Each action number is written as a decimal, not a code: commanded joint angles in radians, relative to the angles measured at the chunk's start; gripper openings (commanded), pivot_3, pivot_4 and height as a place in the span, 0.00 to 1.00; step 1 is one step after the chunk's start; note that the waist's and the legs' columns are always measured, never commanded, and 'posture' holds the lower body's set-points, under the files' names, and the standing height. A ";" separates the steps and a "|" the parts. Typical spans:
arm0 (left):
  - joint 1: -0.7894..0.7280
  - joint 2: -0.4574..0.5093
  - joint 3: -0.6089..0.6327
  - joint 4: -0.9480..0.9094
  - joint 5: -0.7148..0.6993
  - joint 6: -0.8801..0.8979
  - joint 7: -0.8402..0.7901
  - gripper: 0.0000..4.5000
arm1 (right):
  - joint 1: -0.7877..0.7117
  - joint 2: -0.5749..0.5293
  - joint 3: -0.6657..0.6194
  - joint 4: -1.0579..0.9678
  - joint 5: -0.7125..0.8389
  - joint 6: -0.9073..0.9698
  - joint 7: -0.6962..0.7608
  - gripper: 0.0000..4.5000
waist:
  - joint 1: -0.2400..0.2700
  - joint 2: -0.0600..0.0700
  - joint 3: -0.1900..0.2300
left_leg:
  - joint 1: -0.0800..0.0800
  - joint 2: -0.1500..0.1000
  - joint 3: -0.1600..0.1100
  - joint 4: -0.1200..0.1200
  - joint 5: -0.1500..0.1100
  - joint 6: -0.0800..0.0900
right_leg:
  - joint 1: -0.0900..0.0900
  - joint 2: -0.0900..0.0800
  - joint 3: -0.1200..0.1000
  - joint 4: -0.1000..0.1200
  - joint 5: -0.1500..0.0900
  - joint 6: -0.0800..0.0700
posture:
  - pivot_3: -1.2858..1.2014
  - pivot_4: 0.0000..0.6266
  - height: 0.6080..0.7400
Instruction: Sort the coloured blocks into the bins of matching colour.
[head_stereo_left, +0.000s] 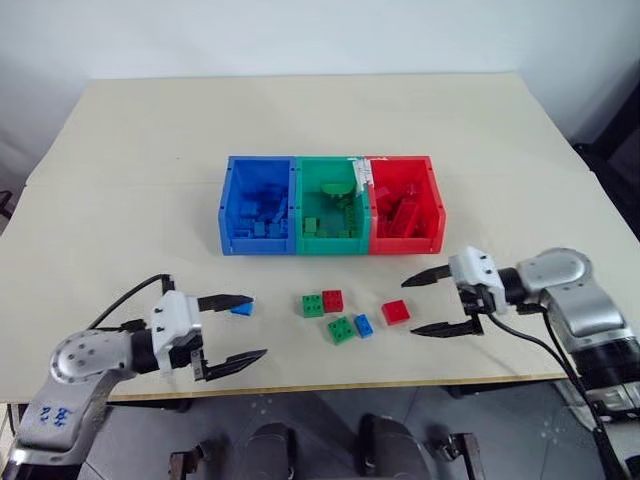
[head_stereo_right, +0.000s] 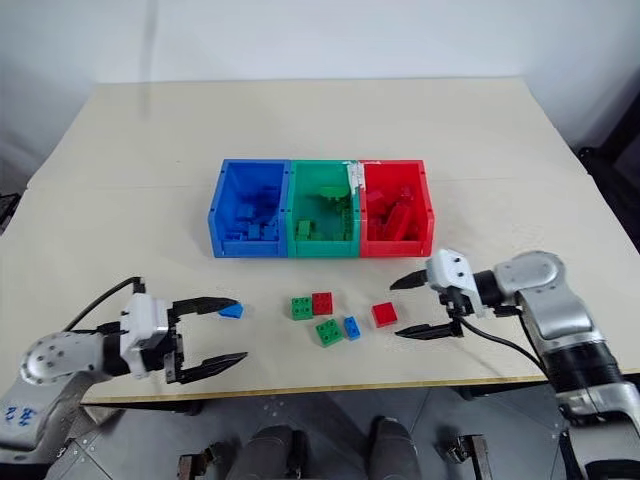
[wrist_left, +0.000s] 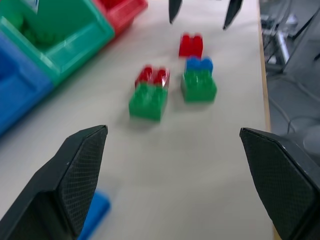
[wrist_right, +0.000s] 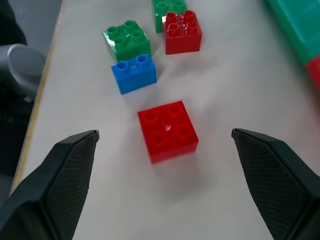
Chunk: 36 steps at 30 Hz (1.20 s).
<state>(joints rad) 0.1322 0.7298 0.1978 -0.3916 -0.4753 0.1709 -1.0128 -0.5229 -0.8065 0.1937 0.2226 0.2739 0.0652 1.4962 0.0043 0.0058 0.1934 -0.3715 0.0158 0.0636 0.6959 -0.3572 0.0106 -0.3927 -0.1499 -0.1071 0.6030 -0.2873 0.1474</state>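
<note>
Sitting in a row toward the middle of the pale tabletop (head_stereo_left: 120, 180) are three joined bins: the blue bin (head_stereo_left: 232, 215) on the robot's left, the green bin (head_stereo_left: 303, 240) in the middle and the red bin (head_stereo_left: 435, 215) on the right. Each already has pieces of its own colour inside; what they are exactly I cannot tell.

Six small studded blocks lie loose on the tabletop in front of the bins, nearer the robot. A lone red block (wrist_right: 167, 130) lies furthest right, just beyond the spread fingertips of the right gripper (head_stereo_left: 442, 300), whose jaws stand wide apart and hold nothing. Beyond it sits a small blue block (wrist_right: 133, 73) touching a green block (wrist_right: 127, 39). Close by, a second red block (wrist_right: 182, 31) sits against a second green block (head_stereo_left: 312, 306).

The second blue block (head_stereo_left: 241, 309) lies apart from the others, on the robot's left, just beside the upper finger of the left gripper (head_stereo_left: 235, 332). That gripper hangs low over the near edge of the tabletop, pointing toward the cluster, with its jaws also spread wide and empty. The two grippers face each other across the loose blocks.
</note>
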 joint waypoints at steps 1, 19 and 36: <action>0.021 0.001 0.034 -0.067 -0.021 -0.006 0.018 1.00 | -0.011 0.008 0.013 0.032 -0.038 -0.058 0.026 0.99 | 0.004 0.000 0.000 | 0.000 0.000 0.000 0.000 0.000 0.000 | 0.000 0.000 0.000 0.000 0.000 0.000 | 0.52 0.24 1.00; 0.067 -0.030 0.067 -0.112 -0.038 0.013 0.073 1.00 | -0.008 0.061 -0.083 0.027 0.058 0.000 -0.038 0.31 | -0.005 0.000 0.000 | 0.000 0.000 0.001 0.000 0.000 0.000 | 0.000 0.000 0.000 0.001 0.000 0.000 | 0.52 0.24 1.00; 0.168 -0.085 0.226 -0.172 -0.110 0.044 0.177 1.00 | -0.372 0.240 -0.181 0.373 -0.054 0.051 -0.452 0.68 | -0.007 0.000 0.000 | -0.001 0.000 0.001 0.000 -0.001 0.000 | -0.002 0.000 0.001 0.003 0.000 -0.001 | 0.52 0.24 1.00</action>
<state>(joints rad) 0.2906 0.6478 0.4097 -0.5362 -0.5862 0.2375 -0.8403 -0.8786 -0.5642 0.0376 0.5958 0.2222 0.1430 1.0625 -0.0028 0.0059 0.1934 -0.3728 0.0157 0.0649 0.6958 -0.3580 0.0107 -0.3952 -0.1496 -0.1063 0.6055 -0.2877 0.1460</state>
